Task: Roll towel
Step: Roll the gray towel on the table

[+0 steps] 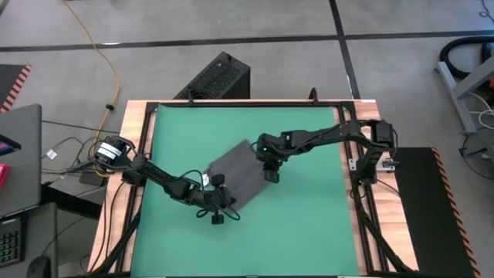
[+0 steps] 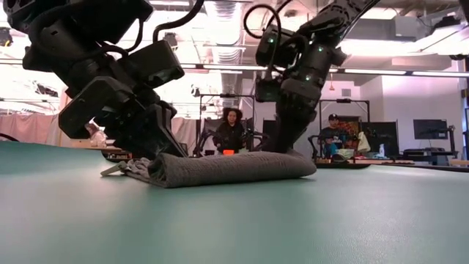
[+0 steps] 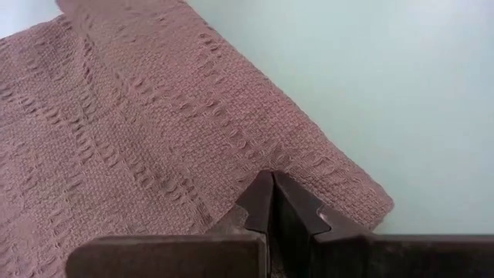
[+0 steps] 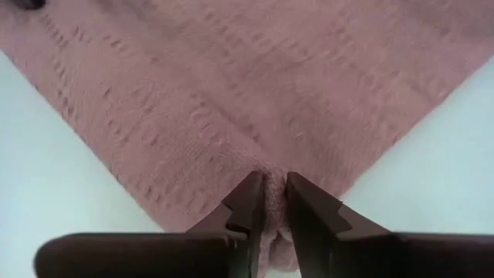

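The dark grey towel (image 1: 234, 173) lies at a slant on the middle of the green mat (image 1: 309, 224). In the low view the towel (image 2: 234, 167) shows a thick, rounded near edge, like a fold or the start of a roll. My left gripper (image 1: 221, 203) is down at the towel's near-left end and is shut on it. My right gripper (image 1: 269, 173) is down at the towel's right end and is shut on it. The white tag shows at the towel's left edge. My left gripper pinches the towel's edge beside a corner (image 3: 262, 166) between its two fingers, from above and slanting down. The cloth puckers at the fingertips, and the rest lies flat on the mat. One layer or several, I cannot tell. My right gripper pinches a small raised fold of cloth (image 4: 268, 184) near the towel's corner between its two fingers, from above and pointing down. The cloth bulges up between the fingers. The rest of the towel (image 4: 231, 93) lies spread on the mat.
The green mat fills the table inside a black frame with wooden borders (image 1: 139, 139). There is free mat on all sides of the towel. In the low view, people (image 2: 231, 128) sit in the room far beyond the table.
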Available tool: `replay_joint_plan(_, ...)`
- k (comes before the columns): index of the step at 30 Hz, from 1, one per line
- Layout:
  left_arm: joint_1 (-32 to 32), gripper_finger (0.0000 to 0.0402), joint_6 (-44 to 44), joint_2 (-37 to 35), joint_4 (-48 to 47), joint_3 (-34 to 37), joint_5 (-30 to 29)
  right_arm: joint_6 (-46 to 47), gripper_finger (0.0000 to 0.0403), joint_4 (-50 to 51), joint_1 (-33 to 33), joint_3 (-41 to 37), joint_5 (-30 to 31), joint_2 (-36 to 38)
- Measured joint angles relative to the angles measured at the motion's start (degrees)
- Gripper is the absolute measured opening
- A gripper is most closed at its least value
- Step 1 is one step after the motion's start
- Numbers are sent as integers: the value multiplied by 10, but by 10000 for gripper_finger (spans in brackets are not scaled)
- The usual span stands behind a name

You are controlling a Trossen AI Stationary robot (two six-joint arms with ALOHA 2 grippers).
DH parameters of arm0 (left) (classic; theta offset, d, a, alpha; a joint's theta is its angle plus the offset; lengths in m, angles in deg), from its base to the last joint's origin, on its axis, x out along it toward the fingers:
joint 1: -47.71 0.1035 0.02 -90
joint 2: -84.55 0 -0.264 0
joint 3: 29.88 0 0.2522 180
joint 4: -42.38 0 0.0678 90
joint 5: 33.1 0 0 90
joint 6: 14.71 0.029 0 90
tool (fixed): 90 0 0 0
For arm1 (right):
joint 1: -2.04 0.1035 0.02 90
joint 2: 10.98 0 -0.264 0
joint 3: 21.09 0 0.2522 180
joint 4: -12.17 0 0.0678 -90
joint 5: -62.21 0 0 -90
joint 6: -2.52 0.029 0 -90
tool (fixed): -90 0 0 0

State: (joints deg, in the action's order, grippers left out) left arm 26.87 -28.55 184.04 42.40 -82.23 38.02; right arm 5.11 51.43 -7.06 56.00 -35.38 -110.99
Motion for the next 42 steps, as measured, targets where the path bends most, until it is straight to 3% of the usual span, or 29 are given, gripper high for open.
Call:
replay_joint_plan(9,0,0,8,-1,-28,-1,17,40,82,-8,11,3,3,-67)
replay_joint_plan(13,-4,0,51,-2,-62,-2,21,63,82,8,23,3,6,-77)
replay_joint_plan(25,-6,0,118,-7,-94,-3,34,290,82,-18,138,1,30,-78)
replay_joint_plan(30,-11,0,128,-28,-133,-3,97,317,82,18,186,2,93,-79)
replay_joint_plan(34,-19,0,148,-44,-164,-3,135,356,82,32,201,1,93,-79)
replay_joint_plan(42,-28,0,177,-61,-181,0,128,292,81,-17,207,-3,101,-47)
